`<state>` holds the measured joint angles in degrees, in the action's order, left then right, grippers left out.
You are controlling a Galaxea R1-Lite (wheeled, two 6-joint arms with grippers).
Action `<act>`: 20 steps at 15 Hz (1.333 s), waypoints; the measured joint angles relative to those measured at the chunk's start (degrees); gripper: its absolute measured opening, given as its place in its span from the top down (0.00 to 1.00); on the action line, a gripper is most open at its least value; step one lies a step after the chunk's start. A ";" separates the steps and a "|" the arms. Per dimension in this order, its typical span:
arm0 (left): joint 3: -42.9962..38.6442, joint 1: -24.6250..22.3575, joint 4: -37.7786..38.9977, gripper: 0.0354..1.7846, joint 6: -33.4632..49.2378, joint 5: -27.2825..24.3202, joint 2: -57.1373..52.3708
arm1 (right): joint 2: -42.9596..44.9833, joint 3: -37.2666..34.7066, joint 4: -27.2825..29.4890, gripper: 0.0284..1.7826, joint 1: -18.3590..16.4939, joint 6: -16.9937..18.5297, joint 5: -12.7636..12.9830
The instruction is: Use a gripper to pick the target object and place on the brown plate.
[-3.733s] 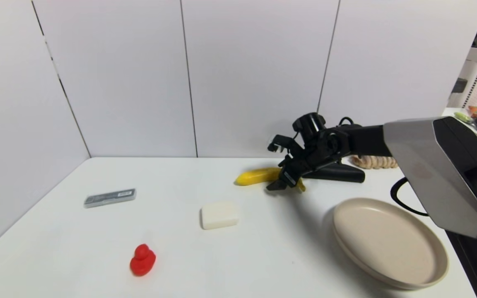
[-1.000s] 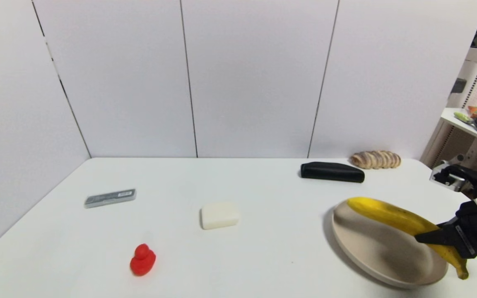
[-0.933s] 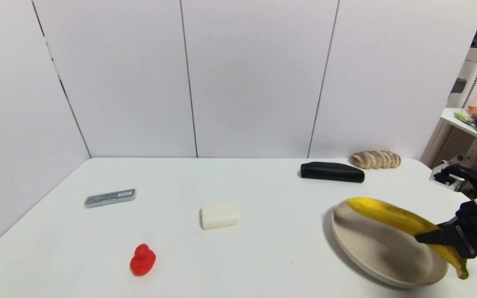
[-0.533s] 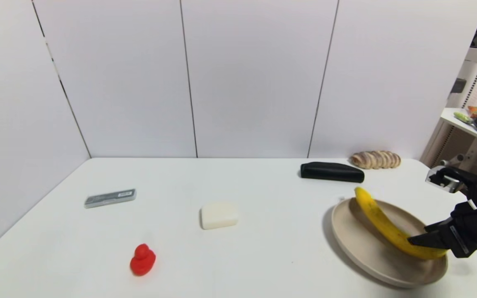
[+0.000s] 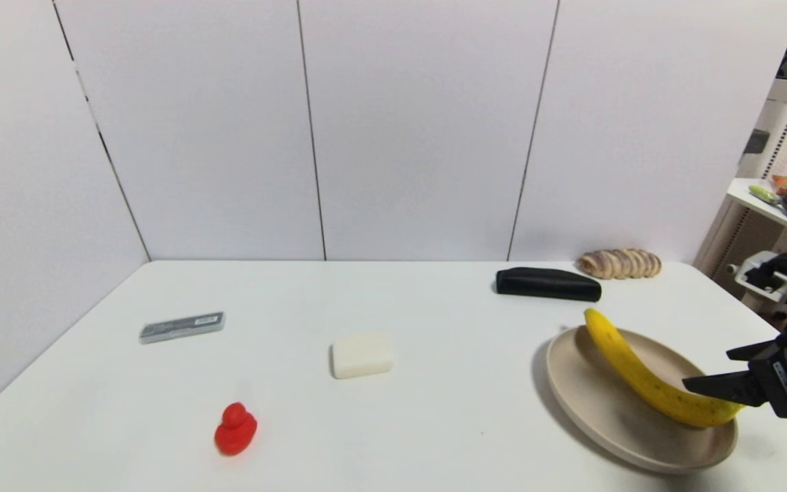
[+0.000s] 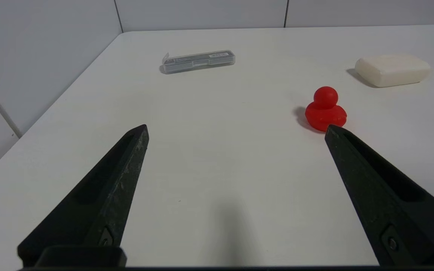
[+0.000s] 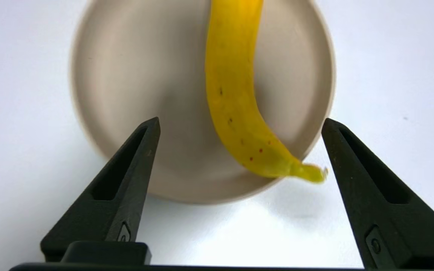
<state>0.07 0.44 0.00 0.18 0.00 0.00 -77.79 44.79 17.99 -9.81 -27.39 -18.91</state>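
The yellow banana (image 5: 646, 380) lies across the beige-tan plate (image 5: 591, 403) at the table's right front, its stem end over the plate's right rim. In the right wrist view the banana (image 7: 236, 105) rests on the plate (image 7: 126, 86), with its greenish stem tip past the rim. My right gripper (image 5: 714, 369) is open and empty, just right of the plate beside the stem end; it also shows in the right wrist view (image 7: 239, 124). My left gripper (image 6: 236, 130) is open and empty over the table's left front, out of the head view.
A red toy duck (image 5: 235, 429), a white soap-like block (image 5: 361, 354) and a grey flat case (image 5: 182, 326) lie on the left half of the table. A black oblong case (image 5: 548, 284) and a ridged beige shell-like object (image 5: 619, 263) lie at the back right.
The right gripper carried the banana from the table's back to the plate, let it go, opened, and drew back to the right. The banana now lies on the plate.
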 joint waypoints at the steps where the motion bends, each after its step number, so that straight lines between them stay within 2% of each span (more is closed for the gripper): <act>1: 0.00 0.00 0.00 0.06 -0.05 0.00 0.00 | 3.71 -1.19 0.20 0.15 0.17 1.21 0.12; 4: 0.02 0.00 0.00 0.06 -0.02 0.00 0.00 | 17.43 -7.69 -0.20 0.11 0.78 4.82 2.66; 6: 0.00 0.00 0.00 0.06 0.00 0.00 0.00 | 27.16 -14.17 -1.90 0.10 1.79 8.19 6.86; 9: 0.00 0.00 0.00 0.06 -0.02 0.00 0.00 | 39.81 -21.61 -4.61 0.08 5.05 17.40 14.31; 11: 0.00 0.00 0.00 0.06 -0.02 -0.02 0.00 | 46.90 -26.69 -7.80 0.07 6.66 21.16 17.76; 13: 0.00 0.00 0.00 0.06 -0.05 0.00 0.00 | 53.78 -31.87 -12.62 0.06 7.56 21.58 18.72; 16: 0.00 0.00 0.00 0.06 -0.05 0.00 0.00 | 64.73 -41.11 -21.24 0.06 8.63 21.66 18.86; 18: 0.00 0.00 0.00 0.06 -0.02 0.00 0.00 | 71.64 -43.53 -19.94 0.05 9.13 21.58 18.31; 20: 0.00 0.00 0.00 0.06 -0.02 0.00 0.00 | 75.14 -44.37 -17.77 0.05 9.48 21.31 16.46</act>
<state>0.07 0.44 0.00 0.16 0.00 0.00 -2.65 0.41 0.22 -0.33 -6.08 -2.45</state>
